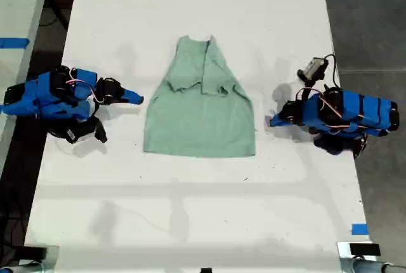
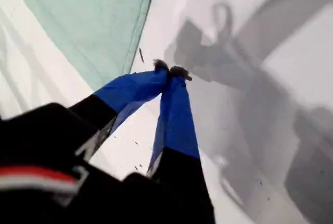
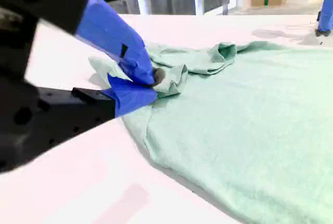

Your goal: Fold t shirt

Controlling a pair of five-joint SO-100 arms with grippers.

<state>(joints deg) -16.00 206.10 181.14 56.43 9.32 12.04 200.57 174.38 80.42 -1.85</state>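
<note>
**T-shirt partly folded at the centre of the worktop**

The t shirt (image 1: 200,105) lay flat on the white worktop (image 1: 190,6), sleeves turned inward, neck toward the far edge. My second tool (image 3: 151,81), clenched with tips nearly meeting, rested against the shirt's bunched edge. My first tool (image 2: 173,71), tips together and empty, hovered over bare worktop just beside the shirt's hem.

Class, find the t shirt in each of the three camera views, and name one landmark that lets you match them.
Exterior view: the t shirt lies mid-table on the white table, between the two arms.
First wrist view: one edge of it shows beyond my first gripper.
Second wrist view: it fills most of the picture beside my second gripper.
Shared landmark: the white table.
</note>
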